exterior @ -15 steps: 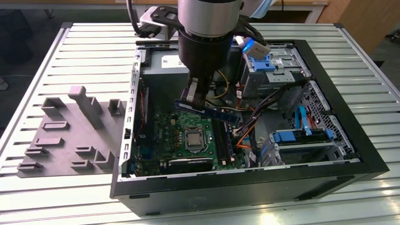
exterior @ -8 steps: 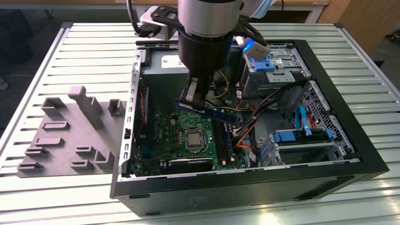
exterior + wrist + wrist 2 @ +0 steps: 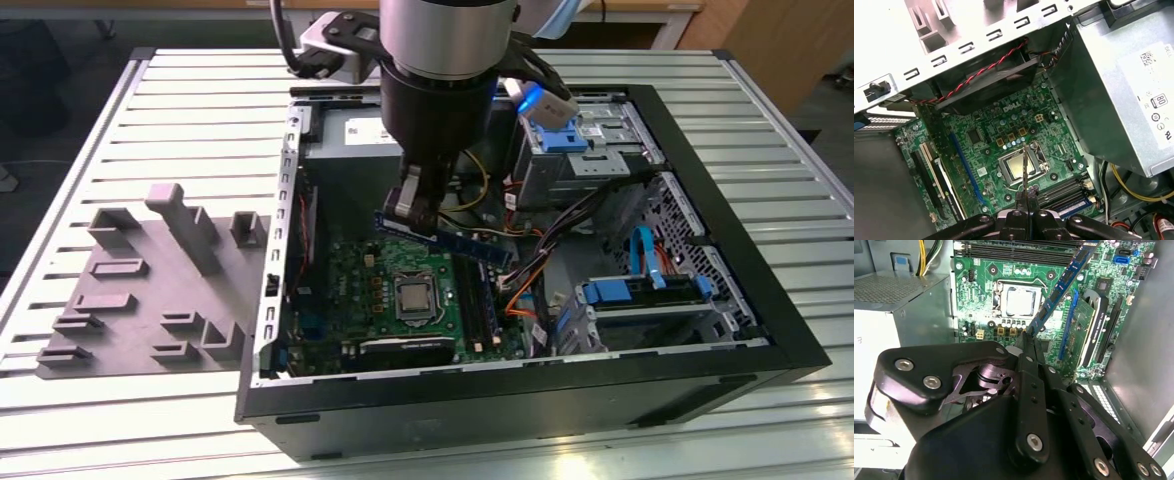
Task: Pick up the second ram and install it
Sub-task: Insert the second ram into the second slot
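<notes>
The second ram is a narrow dark-blue stick with black chips, held tilted above the green motherboard inside the open computer case. My gripper is shut on one end of it. In the second wrist view the ram slants away from the fingertips over the board. In the first wrist view it appears edge-on as a thin line above the processor socket. Another blue stick sits in the black memory slots.
The grey power-supply box fills the case's far corner. Cables and blue drive bays crowd the exterior view's right. A black graphics card lies at the board's near edge. The grey moulded holder tray rests on the slatted table.
</notes>
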`<state>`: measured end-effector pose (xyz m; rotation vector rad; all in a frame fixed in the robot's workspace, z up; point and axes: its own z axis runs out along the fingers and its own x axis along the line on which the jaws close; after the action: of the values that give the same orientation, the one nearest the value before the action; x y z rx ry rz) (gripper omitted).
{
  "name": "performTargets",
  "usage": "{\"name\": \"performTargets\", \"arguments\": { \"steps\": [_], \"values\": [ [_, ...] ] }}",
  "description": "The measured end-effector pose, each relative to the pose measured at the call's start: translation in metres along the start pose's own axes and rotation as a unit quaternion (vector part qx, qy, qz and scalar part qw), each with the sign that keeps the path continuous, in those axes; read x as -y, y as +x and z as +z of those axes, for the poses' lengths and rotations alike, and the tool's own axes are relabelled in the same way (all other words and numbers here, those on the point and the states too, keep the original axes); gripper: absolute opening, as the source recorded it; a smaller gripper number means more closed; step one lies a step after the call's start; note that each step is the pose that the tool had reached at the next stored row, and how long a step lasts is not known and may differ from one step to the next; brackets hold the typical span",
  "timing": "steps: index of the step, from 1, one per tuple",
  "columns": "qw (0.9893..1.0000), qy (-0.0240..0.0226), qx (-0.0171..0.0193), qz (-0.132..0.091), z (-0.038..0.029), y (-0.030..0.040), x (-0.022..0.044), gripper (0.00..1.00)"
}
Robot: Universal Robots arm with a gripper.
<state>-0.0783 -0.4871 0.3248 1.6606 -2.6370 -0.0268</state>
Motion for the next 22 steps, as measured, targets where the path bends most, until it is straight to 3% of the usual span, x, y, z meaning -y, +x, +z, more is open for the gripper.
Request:
{"name": "performTargets", "arguments": {
  "steps": [9, 22],
  "values": [
    [0.9998, -0.0003, 0.0007, 0.022, 0.0001, 0.0, 0.0, 0.11],
    [0.9986, -0.0007, 0.0015, 0.054, 0.0001, 0.0, 0.0, 0.11]
  ]
}}
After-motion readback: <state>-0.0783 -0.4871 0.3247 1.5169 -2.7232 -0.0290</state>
